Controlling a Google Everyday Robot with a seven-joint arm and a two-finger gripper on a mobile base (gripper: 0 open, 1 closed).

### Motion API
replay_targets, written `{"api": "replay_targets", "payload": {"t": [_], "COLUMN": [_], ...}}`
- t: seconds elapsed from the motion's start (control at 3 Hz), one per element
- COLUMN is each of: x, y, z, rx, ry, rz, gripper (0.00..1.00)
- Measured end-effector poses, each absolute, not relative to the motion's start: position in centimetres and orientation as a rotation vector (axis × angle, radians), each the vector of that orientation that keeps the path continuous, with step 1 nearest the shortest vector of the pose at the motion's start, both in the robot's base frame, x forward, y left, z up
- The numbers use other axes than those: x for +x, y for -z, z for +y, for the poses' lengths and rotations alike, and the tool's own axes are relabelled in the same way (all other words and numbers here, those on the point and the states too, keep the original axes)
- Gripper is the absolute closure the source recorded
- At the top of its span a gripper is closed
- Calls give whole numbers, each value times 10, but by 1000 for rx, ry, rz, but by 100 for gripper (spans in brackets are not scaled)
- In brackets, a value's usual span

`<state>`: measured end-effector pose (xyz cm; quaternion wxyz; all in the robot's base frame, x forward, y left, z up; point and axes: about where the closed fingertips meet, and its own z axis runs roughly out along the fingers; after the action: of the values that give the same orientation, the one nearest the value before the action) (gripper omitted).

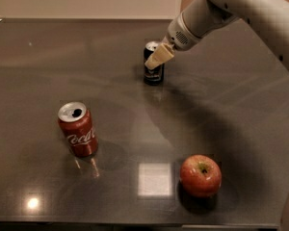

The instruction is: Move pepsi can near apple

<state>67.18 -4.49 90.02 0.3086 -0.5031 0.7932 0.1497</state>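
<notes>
The pepsi can (pixel 153 72) stands upright at the far middle of the dark table, dark blue with a silver top. My gripper (pixel 159 57) reaches in from the upper right and sits right at the can's upper part, covering some of it in this view. The apple (pixel 200 175), red with a yellowish patch at the stem, rests near the front right of the table, well away from the can and the gripper.
A red Coca-Cola can (pixel 77 129) stands upright at the front left. The dark table (pixel 241 109) runs to a front edge just below the apple. My arm (pixel 241 4) crosses the upper right corner.
</notes>
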Motion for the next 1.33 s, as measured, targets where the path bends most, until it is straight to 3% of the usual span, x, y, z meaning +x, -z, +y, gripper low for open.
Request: {"api": "replay_targets", "payload": {"t": [0.67, 1.0, 1.33], "x": [653, 625, 591], "y": [-914, -930, -941], "z": [-48, -64, -85], "rx": [-1360, -1403, -1438], "ry": [-432, -435, -447], "rz": [2055, 2026, 2021], "gripper": [86, 100, 100]}}
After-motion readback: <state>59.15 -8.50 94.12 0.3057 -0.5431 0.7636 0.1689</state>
